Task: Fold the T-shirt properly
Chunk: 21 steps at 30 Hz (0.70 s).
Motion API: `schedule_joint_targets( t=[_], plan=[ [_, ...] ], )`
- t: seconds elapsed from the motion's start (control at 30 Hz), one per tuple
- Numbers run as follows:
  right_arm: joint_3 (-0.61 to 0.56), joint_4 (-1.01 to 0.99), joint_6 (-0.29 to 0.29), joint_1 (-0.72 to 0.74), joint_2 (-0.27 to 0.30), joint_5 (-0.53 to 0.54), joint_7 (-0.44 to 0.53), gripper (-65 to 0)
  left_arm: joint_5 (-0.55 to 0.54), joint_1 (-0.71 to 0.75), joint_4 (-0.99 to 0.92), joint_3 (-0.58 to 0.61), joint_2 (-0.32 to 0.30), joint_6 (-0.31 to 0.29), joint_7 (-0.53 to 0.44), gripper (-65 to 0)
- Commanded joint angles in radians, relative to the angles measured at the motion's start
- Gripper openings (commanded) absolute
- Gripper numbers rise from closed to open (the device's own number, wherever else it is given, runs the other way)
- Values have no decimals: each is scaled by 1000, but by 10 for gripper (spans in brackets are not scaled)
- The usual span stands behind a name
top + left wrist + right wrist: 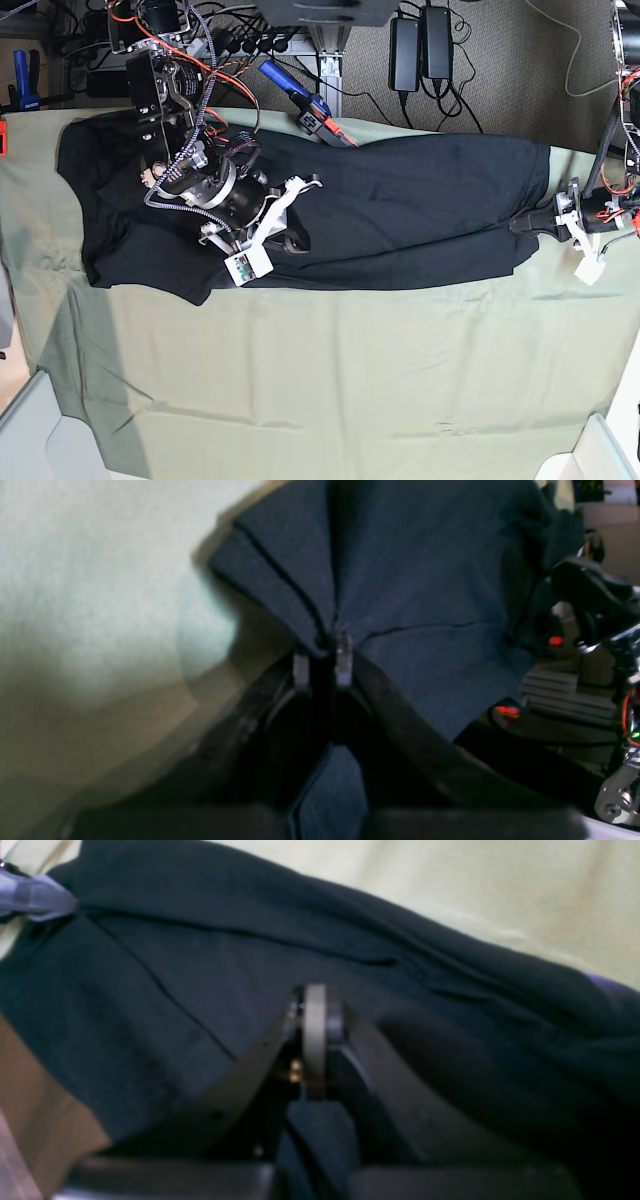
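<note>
The black T-shirt (400, 200) lies stretched left to right across the far half of the pale green sheet (330, 380). My left gripper (520, 225) is at the shirt's right end. In the left wrist view its fingertips (322, 662) are pinched on a gathered edge of the dark cloth (410, 580), which fans out in folds from them. My right gripper (300, 238) is above the shirt's left-middle part. In the right wrist view its fingers (315, 1010) are pressed together with the shirt's cloth (200, 965) around and beneath them.
Beyond the table's far edge lie cables, power bricks (420, 45) and a blue-handled tool (300, 105). White bins stand at the near left corner (30, 430) and near right corner (590, 455). The green sheet covers the near half of the table.
</note>
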Motion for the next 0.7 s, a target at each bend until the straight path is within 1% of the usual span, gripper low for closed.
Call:
schedule_joint_targets(
  t=[0.0,0.13,0.33,0.47,0.67],
  plan=[
    [12,22,66,16,0,24,27,-650,25,-8,7,0,-14,-8,22,-650],
    [61,22,66,19,0,54,30,-650,24,-10,8,0,-15,-8,22,-650],
    [155,23,66,22,0,88,29,-650,32,-43,37,0,-35,-8,19,-650],
    [214,23,66,22,0,89,29,-650,62,-101,37,0,-51,-8,19,-650],
    [297,23,67,22,1,137,28,-650,129,-183,37,0,-54,-8,19,-650]
  ],
)
